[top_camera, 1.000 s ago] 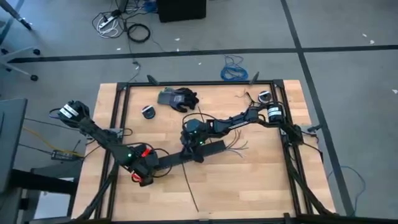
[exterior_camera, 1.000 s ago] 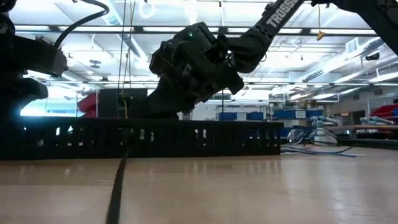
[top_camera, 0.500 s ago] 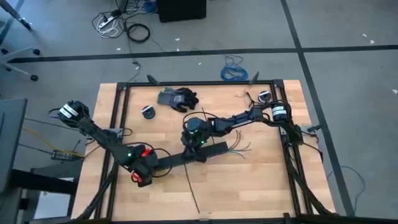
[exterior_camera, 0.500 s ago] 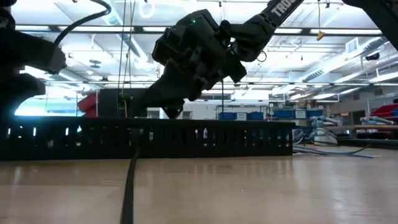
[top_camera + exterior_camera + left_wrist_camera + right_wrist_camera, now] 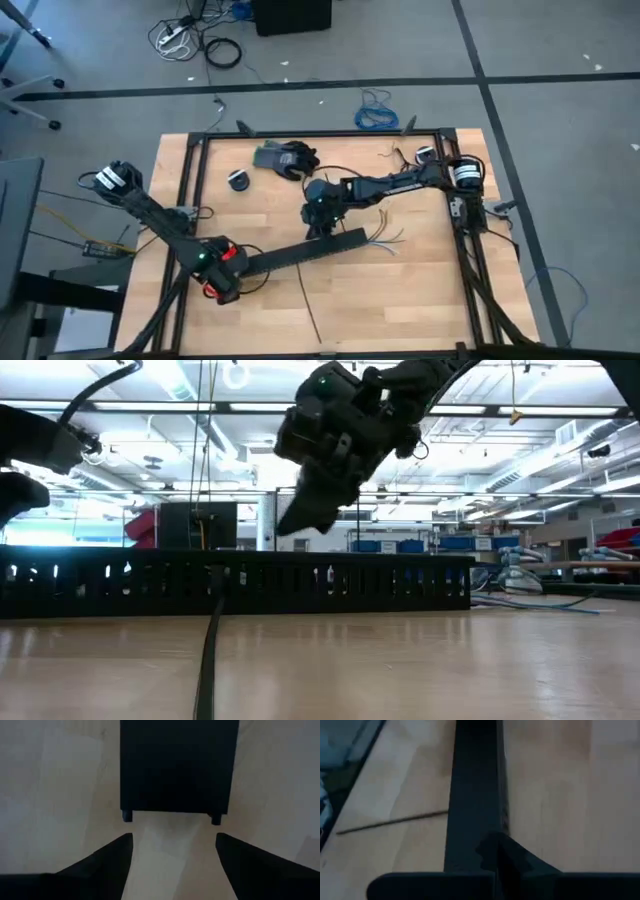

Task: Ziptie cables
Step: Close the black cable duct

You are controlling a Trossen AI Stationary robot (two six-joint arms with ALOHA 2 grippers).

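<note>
The cables (image 5: 385, 238), a small fan of thin wires, lie on the table just off the right end of a long black slotted duct (image 5: 305, 252); the low view shows them (image 5: 520, 600) low at the right. One ziptie (image 5: 306, 300), a thin black strip, runs from under the duct toward the near edge (image 5: 208, 650) and also shows in the right wrist view (image 5: 395, 822). My right gripper (image 5: 290, 525) hangs shut above the duct's right half (image 5: 495, 852), clear of it. My left gripper (image 5: 172, 840) is open at the duct's left end (image 5: 175, 770), a gap between them.
A black glove (image 5: 287, 158) and a small round black object (image 5: 238, 180) lie near the far edge. Dark frame rails (image 5: 195, 190) run along the table's sides. Bare wood shows near the front right (image 5: 400, 300).
My right gripper has risen off the slotted duct and gone a little toward the far right. The duct has slid slightly toward the right. My left gripper has drawn back a little toward the table's left edge.
</note>
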